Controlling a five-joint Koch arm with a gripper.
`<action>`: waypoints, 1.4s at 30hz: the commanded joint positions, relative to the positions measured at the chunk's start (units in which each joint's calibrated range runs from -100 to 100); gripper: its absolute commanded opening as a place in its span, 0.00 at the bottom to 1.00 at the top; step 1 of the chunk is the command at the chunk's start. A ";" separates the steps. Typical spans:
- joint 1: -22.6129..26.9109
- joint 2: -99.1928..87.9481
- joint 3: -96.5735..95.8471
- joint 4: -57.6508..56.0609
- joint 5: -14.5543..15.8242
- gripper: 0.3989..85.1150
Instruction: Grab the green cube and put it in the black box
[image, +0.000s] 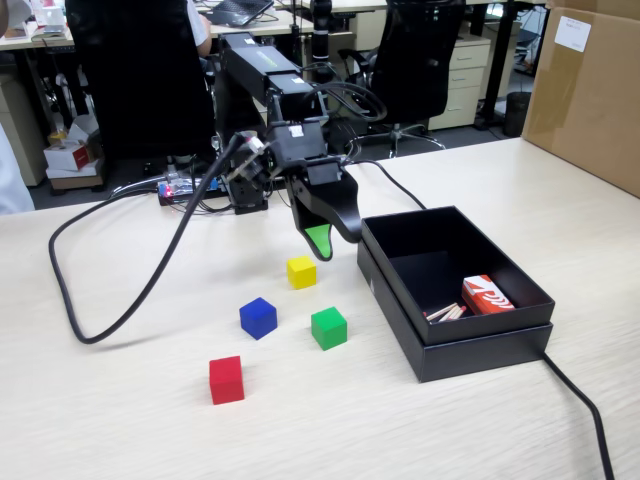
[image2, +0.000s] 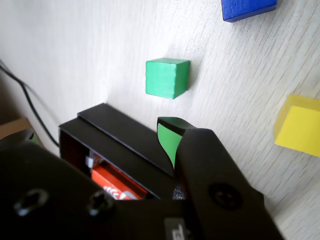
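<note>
Green cube (image: 328, 327), plain matte faces, flat on table (image: 120, 420)

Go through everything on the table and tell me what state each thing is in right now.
green cube: flat on the table, free, not gripped
yellow cube: on the table, untouched
blue cube: on the table, untouched
red cube: on the table, untouched
black box: open on top, holds a red packet, no cube inside
gripper: raised above the table, empty; open or shut cannot be told
</note>
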 joint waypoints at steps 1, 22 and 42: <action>-0.20 3.68 7.62 -1.92 0.00 0.55; -2.00 28.01 17.77 -6.41 0.63 0.53; -1.86 32.48 17.23 -7.70 0.24 0.10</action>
